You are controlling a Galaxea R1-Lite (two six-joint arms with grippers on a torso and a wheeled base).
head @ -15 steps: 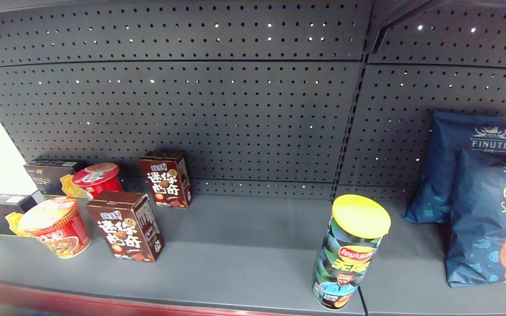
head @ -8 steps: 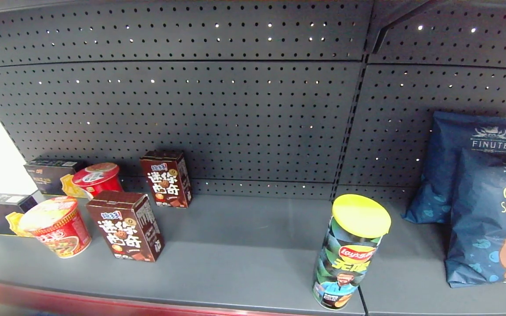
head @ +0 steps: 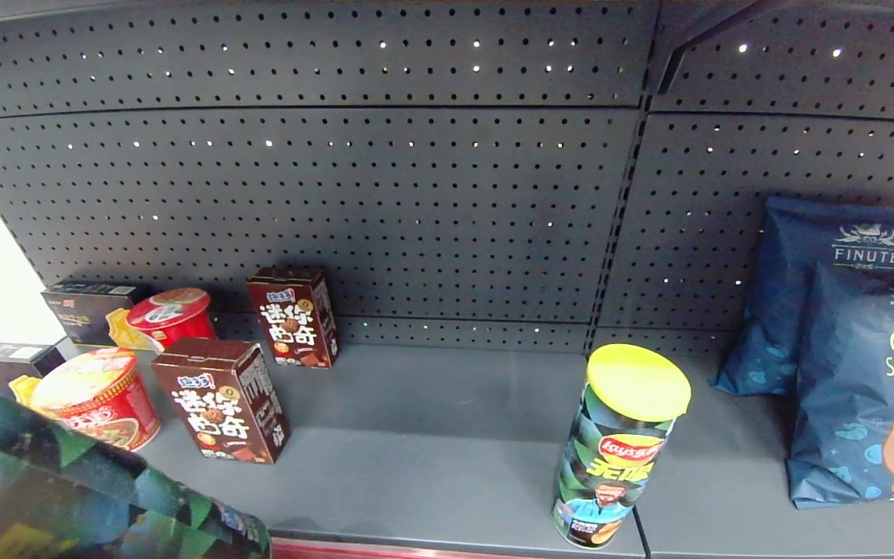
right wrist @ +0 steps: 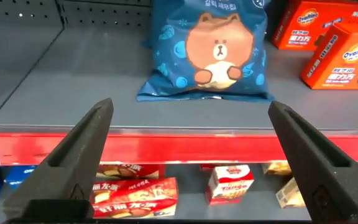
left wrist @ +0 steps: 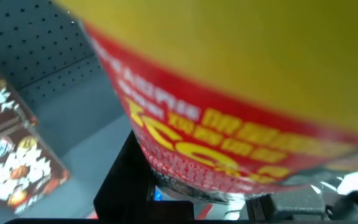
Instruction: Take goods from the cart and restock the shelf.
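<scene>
Restocking is mid-carry. My left gripper (left wrist: 191,193) has its jaws clamped on a chip tube (head: 90,489), dark with green facets and a yellow-and-red label. The tube hangs tilted at the near left, by the front edge of the shelf (head: 431,435).

My right gripper (right wrist: 190,106) hovers with jaws spread wide and nothing between them.

Next, I judge, the tube must travel right and farther in, then be stood upright on the bare middle of the shelf. That spot is beside the matching yellow-lidded tube (head: 621,442) and clear of the brown boxes (head: 222,400) and red noodle cups (head: 98,400).

The boxes carry bold white characters. The blue snack bags (head: 866,380) at the right carry pale lettering and a cartoon bear.
</scene>
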